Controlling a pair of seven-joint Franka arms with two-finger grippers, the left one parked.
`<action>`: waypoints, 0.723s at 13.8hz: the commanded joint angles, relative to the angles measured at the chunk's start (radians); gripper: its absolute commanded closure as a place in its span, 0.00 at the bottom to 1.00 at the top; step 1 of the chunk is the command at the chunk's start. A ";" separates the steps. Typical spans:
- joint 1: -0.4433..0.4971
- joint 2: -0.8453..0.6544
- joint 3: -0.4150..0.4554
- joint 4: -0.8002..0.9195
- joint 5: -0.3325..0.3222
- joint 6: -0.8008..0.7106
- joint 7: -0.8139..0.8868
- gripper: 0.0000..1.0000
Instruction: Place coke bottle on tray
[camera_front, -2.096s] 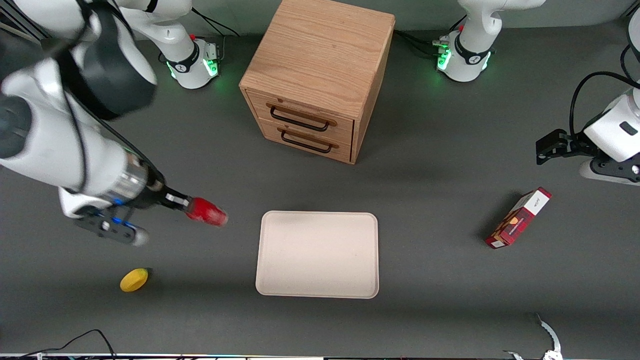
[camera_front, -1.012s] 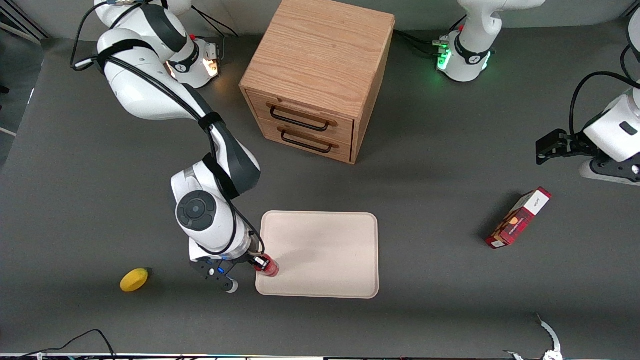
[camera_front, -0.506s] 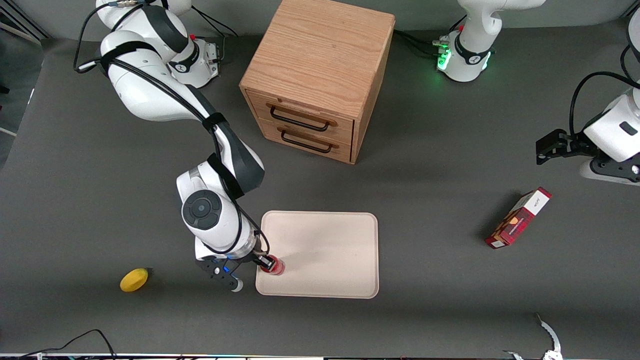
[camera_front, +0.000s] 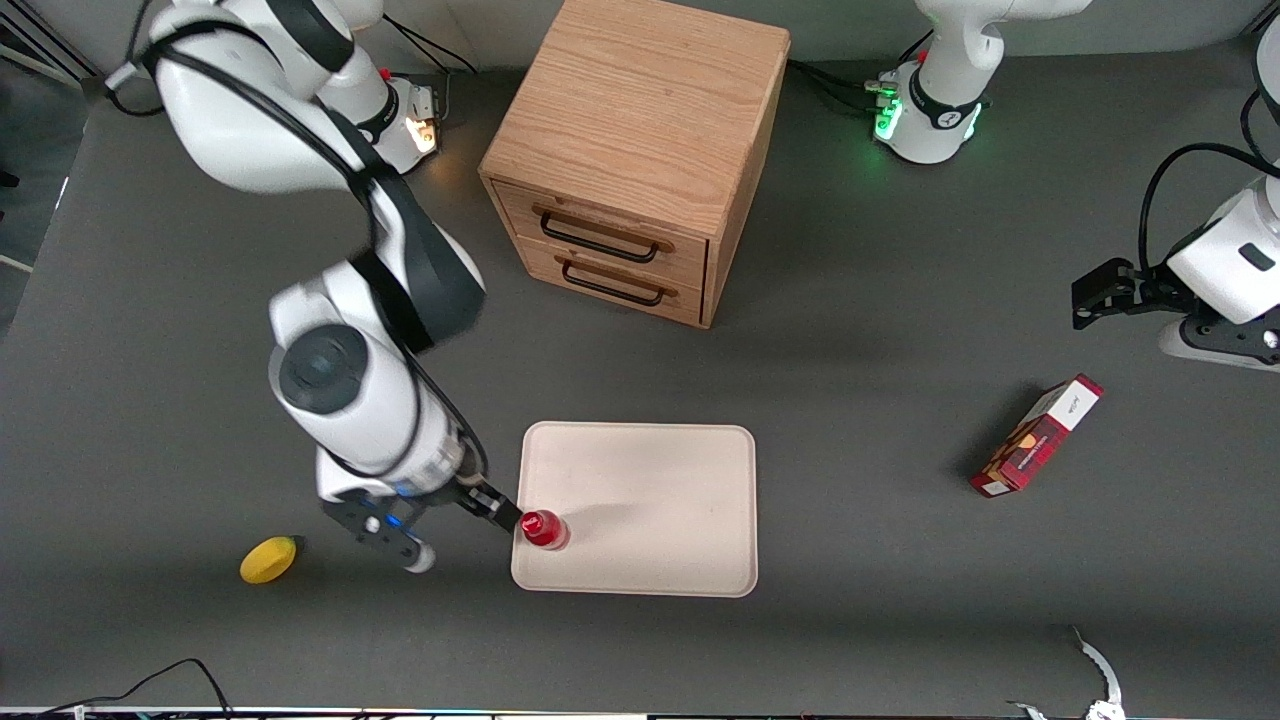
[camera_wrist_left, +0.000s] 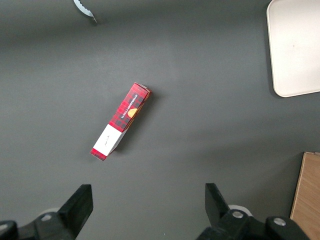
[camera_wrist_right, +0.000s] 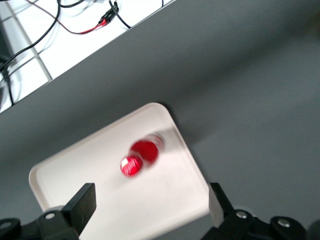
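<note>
Since half a second ago the right arm has lifted away, and its black two-finger gripper (camera_front: 497, 511) now hangs with fingers spread, empty, above the small glossy red coke bottle (camera_front: 544, 529). The bottle stands upright on the large flat cream tray (camera_front: 650, 500), near the corner closest to the working arm. Around them lies a dark grey matte table (camera_front: 850, 400) with a wooden two-drawer cabinet (camera_front: 635, 150), a yellow lemon (camera_front: 268, 559) and a red-and-white box (camera_front: 1037, 436).

A big flat dark grey surface (camera_front: 900, 600) fills the scene. A light brown wooden cabinet with two drawers and black handles (camera_front: 632, 160) stands on it, far from the front camera. Soft shadows lie across the grey. Black cables (camera_front: 160, 680) curl at the near edge.
</note>
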 joint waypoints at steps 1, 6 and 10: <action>-0.095 -0.294 0.042 -0.203 0.002 -0.149 -0.176 0.00; -0.172 -0.710 -0.177 -0.502 0.297 -0.315 -0.535 0.00; -0.173 -0.893 -0.335 -0.787 0.341 -0.252 -0.722 0.00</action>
